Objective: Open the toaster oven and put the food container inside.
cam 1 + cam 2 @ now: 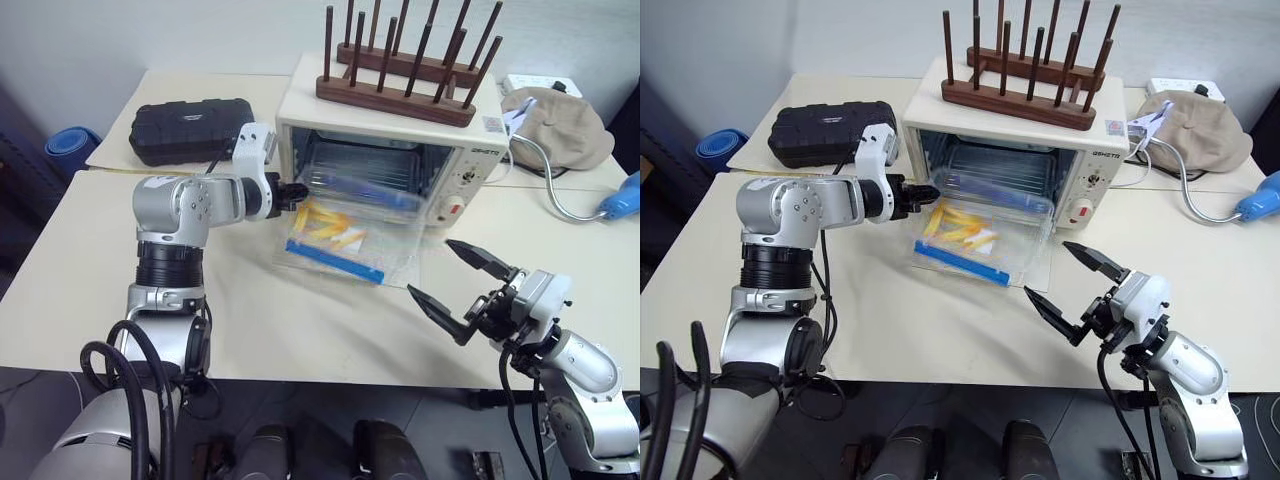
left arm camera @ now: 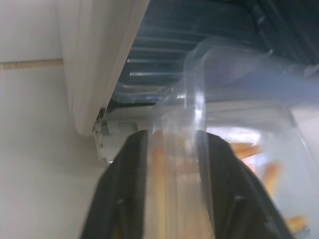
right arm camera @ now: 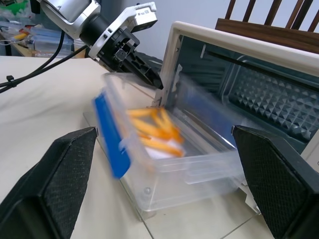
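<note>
The clear food container (image 1: 335, 238) with blue clips and yellow strips sits on the lowered glass door of the cream toaster oven (image 1: 460, 160), half into its mouth. The left end effector (image 1: 298, 194) reaches level from the left, fingers straddling the container's wall; the right end effector (image 1: 462, 287) hovers wide apart above the counter (image 1: 300, 310)

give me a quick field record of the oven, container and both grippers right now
toaster oven: door down, open, cavity showing
food container: on the open door, far end entering the cavity, yellow strips inside
left gripper: at the container's left end, a finger either side of its wall
right gripper: open, empty, apart from the oven
wooden rack: on the oven's top
</note>
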Available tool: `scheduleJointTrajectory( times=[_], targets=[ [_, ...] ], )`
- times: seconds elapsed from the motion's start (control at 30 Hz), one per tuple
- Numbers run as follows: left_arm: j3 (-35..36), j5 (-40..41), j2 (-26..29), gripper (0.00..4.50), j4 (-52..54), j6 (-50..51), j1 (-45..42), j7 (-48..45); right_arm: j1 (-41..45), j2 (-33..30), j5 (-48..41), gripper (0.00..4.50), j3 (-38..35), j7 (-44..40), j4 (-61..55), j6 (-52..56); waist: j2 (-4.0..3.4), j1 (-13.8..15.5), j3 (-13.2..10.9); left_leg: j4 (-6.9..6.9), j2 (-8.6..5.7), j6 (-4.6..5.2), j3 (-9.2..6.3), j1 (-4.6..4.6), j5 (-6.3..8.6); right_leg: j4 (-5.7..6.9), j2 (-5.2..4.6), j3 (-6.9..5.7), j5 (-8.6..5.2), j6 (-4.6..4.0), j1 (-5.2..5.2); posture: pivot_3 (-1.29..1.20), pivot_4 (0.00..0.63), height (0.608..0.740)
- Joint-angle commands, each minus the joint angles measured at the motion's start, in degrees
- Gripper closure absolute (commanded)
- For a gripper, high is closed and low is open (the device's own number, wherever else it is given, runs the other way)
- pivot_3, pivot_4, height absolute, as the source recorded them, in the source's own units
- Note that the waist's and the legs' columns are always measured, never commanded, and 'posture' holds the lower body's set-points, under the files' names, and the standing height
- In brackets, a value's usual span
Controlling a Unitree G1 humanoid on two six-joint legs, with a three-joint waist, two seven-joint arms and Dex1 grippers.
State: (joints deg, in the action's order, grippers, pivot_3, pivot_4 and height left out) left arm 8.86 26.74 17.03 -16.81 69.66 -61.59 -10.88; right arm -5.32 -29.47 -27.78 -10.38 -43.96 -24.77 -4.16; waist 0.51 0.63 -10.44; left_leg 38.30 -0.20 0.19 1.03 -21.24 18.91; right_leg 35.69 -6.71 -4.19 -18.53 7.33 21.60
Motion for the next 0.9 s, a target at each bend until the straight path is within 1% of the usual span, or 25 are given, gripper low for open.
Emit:
scheduleJointTrajectory(
  times=[0.03, 0.07, 0.1, 0.13, 0.2, 0.23, 0.27, 0.3, 0.33, 0.37, 0.4, 0.43, 0.47, 0.5, 0.6, 0.63, 0.67, 0.7, 0.73, 0.9],
  targets=[
    [5.2, 2.1, 0.2, 1.66, 0.6, -6.2, -1.5, -2.6, -0.8, -0.2, -2.1, 0.00, -2.0, 2.0, -4.7, 1.8, 0.00, 0.0, 0.0, 0.00, 0.01, 0.00, 0.00, 0.00, 0.00, 0.00, 0.00, 0.00, 0.00, 0.00, 0.00, 0.00, 0.150, 0.740],
    [6.1, 3.0, 1.2, 1.37, 1.1, -7.5, -1.2, -4.9, -1.0, -0.8, -3.0, 0.00, -2.1, 2.5, -5.9, 3.2, 0.00, 0.0, 0.0, -0.01, 0.03, 0.00, 0.00, 0.00, 0.00, 0.00, 0.00, 0.00, 0.00, 0.00, 0.00, 0.00, 0.150, 0.740],
    [6.6, 3.6, 2.3, 1.37, 1.8, -9.0, -0.6, -7.2, -1.2, -1.3, -3.8, 0.00, -2.3, 2.8, -6.9, 4.6, 0.00, 0.0, 0.0, -0.01, 0.04, 0.00, 0.00, 0.00, 0.00, 0.00, 0.01, 0.00, 0.00, 0.00, 0.01, 0.00, 0.150, 0.740],
    [6.0, 4.3, 4.8, 1.37, 3.1, -11.0, 0.6, -12.4, -1.6, -2.3, -5.3, 0.00, -2.2, 2.6, -8.5, 6.8, -0.01, -0.1, 0.0, -0.01, 0.04, 0.00, 0.00, 0.00, 0.00, 0.00, 0.01, 0.00, 0.00, 0.00, 0.01, 0.00, 0.150, 0.740],
    [3.7, 4.8, 10.7, 1.37, 5.8, -16.8, 4.1, -24.5, -2.8, -5.0, -8.1, 0.00, -1.4, 2.2, -11.3, 12.2, -0.02, -0.8, 0.0, -0.03, 0.05, -0.01, 0.04, 0.03, 0.00, 0.01, 0.02, 0.03, 0.00, 0.00, 0.01, 0.00, 0.150, 0.740],
    [1.6, 4.2, 14.3, 1.34, 7.6, -21.7, 6.9, -32.1, -3.3, -6.3, -8.4, 0.19, -1.0, 2.4, -12.2, 14.5, -0.02, -0.9, 0.0, -0.05, 0.05, -0.04, 0.05, 0.04, 0.00, 0.01, 0.07, 0.03, 0.00, -0.01, 0.02, 0.00, 0.150, 0.740],
    [-1.2, 2.3, 18.6, 1.33, 8.5, -28.3, 10.3, -40.7, -3.4, -7.4, -6.8, 0.40, -0.1, 3.3, -12.3, 16.5, -0.04, -1.2, 0.0, -0.10, 0.08, -0.08, 0.09, 0.09, 0.00, 0.01, 0.12, 0.08, -0.02, -0.05, 0.04, 0.00, 0.150, 0.740],
    [-5.3, -1.2, 24.0, 1.73, 9.0, -35.5, 14.5, -49.2, -3.5, -8.9, -6.0, 0.55, 1.5, 3.7, -12.6, 19.6, -0.07, -1.5, 0.0, -0.12, 0.13, -0.13, 0.11, 0.14, 0.02, 0.01, 0.17, 0.08, -0.05, -0.09, 0.04, 0.00, 0.150, 0.740],
    [-8.4, -3.7, 28.1, 1.89, 8.8, -41.7, 18.0, -56.1, -3.3, -10.0, -5.0, 0.92, 3.3, 3.9, -12.6, 21.8, -0.12, -1.6, 0.1, -0.15, 0.14, -0.14, 0.14, 0.17, 0.03, 0.02, 0.17, 0.08, -0.08, -0.15, 0.04, 0.00, 0.150, 0.740],
    [-10.2, -4.7, 30.6, 2.15, 8.6, -45.3, 20.4, -61.0, -2.9, -10.7, -4.2, 1.24, 4.7, 3.8, -12.5, 23.1, -0.15, -1.4, 0.1, -0.16, 0.15, -0.16, 0.16, 0.20, 0.03, 0.01, 0.16, 0.08, -0.10, -0.19, 0.03, 0.00, 0.150, 0.740],
    [-11.3, -4.8, 31.7, 2.45, 8.9, -46.1, 22.2, -62.8, -2.2, -10.9, -4.0, 1.58, 6.1, 4.0, -12.3, 24.8, -0.17, -0.9, 0.1, -0.14, 0.14, -0.16, 0.17, 0.19, 0.03, -0.01, 0.16, 0.08, -0.11, -0.21, 0.03, 0.00, 0.150, 0.740],
    [-11.7, -4.1, 31.7, 2.83, 9.6, -45.9, 23.7, -63.9, -1.3, -10.8, -3.7, 2.01, 7.4, 4.5, -11.9, 26.1, -0.16, -0.6, 0.1, -0.10, 0.17, -0.14, 0.17, 0.15, 0.03, -0.04, 0.15, 0.09, -0.11, -0.22, 0.03, 0.00, 0.150, 0.740],
    [-12.4, -3.5, 31.2, 3.05, 11.0, -46.0, 25.3, -64.7, -0.3, -10.7, -3.4, 2.25, 8.4, 4.4, -11.3, 27.1, -0.16, -0.2, 0.1, -0.02, 0.24, -0.12, 0.15, 0.09, 0.03, -0.04, 0.15, 0.09, -0.11, -0.22, 0.02, 0.00, 0.150, 0.740],
    [-13.4, -3.6, 30.2, 3.37, 12.6, -46.1, 27.0, -64.6, 1.1, -10.8, -2.0, 2.60, 9.7, 3.7, -10.6, 26.7, -0.16, 0.4, 0.1, 0.10, 0.29, -0.06, 0.06, 0.00, 0.04, -0.02, 0.10, 0.06, -0.11, -0.21, 0.00, 0.00, 0.150, 0.740],
    [-15.4, -4.7, 24.6, 4.34, 15.1, -47.6, 29.5, -60.9, 5.2, -9.6, -1.7, 3.68, 11.7, 3.6, -7.5, 28.6, -0.16, 1.2, 0.1, 0.55, 0.19, 0.23, -0.20, -0.25, 0.21, 0.02, 0.06, 0.16, -0.09, -0.18, -0.03, 0.00, 0.150, 0.740],
    [-16.2, -6.4, 21.6, 4.50, 13.7, -47.8, 28.8, -57.2, 7.7, -8.7, -0.3, 4.05, 12.6, 4.6, -5.1, 28.7, -0.15, 1.3, 0.1, 0.69, 0.12, 0.32, -0.35, -0.31, 0.27, 0.08, 0.04, 0.29, -0.09, -0.18, -0.05, 0.00, 0.150, 0.740],
    [-16.7, -8.4, 18.6, 4.50, 11.7, -47.6, 27.8, -52.8, 10.5, -7.6, 1.4, 4.37, 13.4, 5.7, -2.5, 28.3, -0.14, 1.3, 0.1, 0.74, 0.07, 0.36, -0.41, -0.35, 0.29, 0.13, 0.03, 0.38, -0.09, -0.18, -0.06, 0.00, 0.150, 0.740],
    [-17.0, -9.8, 15.8, 4.50, 9.9, -47.0, 26.6, -49.2, 13.3, -6.5, 3.2, 4.47, 14.3, 6.5, 0.2, 27.6, -0.13, 1.1, 0.1, 0.79, 0.00, 0.38, -0.43, -0.34, 0.31, 0.17, 0.03, 0.47, -0.06, -0.13, -0.08, 0.00, 0.150, 0.740],
    [-16.3, -10.3, 13.1, 4.50, 8.3, -46.7, 25.6, -45.7, 15.6, -5.5, 4.9, 4.47, 14.7, 7.3, 2.7, 26.9, -0.13, 1.0, 0.1, 0.80, -0.04, 0.40, -0.39, -0.37, 0.31, 0.17, 0.02, 0.49, -0.05, -0.09, -0.06, 0.00, 0.150, 0.740],
    [-12.5, -9.9, 5.1, 4.50, 3.5, -46.8, 21.0, -36.7, 24.6, -0.8, 9.6, 4.47, 14.9, 8.8, 12.7, 23.0, -0.11, 0.1, 0.1, 0.72, -0.01, 0.38, -0.33, -0.38, 0.30, 0.22, 0.12, 0.42, -0.02, -0.04, 0.07, 0.00, 0.150, 0.740]
  ],
)
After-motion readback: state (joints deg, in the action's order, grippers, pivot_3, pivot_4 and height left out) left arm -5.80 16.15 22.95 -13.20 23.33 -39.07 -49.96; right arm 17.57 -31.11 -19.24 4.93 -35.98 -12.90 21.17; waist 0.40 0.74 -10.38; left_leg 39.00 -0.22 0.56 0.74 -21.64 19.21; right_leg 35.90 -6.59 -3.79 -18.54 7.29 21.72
